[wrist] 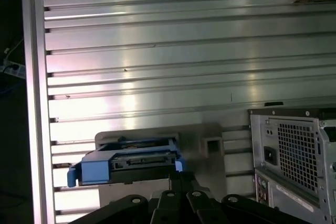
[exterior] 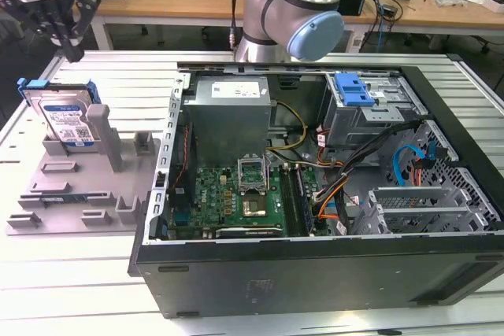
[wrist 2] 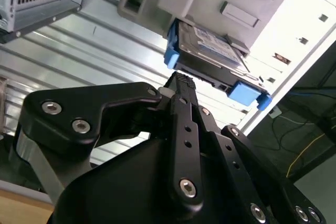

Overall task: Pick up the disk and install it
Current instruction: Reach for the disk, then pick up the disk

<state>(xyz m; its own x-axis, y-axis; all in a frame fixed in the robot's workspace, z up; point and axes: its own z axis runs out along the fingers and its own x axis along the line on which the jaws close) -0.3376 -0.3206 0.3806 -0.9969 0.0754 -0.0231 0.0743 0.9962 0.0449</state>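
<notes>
The disk point(exterior: 66, 118) stands on edge in a grey slotted holder point(exterior: 87, 194) at the exterior view's left, its white-and-blue label facing the camera and a blue rail around it. My gripper point(exterior: 72, 54) hangs above and a little behind the disk, apart from it, fingers shut with nothing between them. In the second wrist view the fingertips point(wrist 2: 178, 81) point at the disk point(wrist 2: 210, 51) across a small gap. The first wrist view has the disk point(wrist: 131, 161) edge-on in its blue rail, just beyond the gripper point(wrist: 178, 176).
An open computer case point(exterior: 315, 273) lies on the ribbed metal table point(exterior: 71, 289) to the holder's right, with a motherboard point(exterior: 236, 194), a grey power-supply box point(exterior: 228, 112) and a drive cage with a blue latch point(exterior: 352, 90). Desks with clutter stand behind.
</notes>
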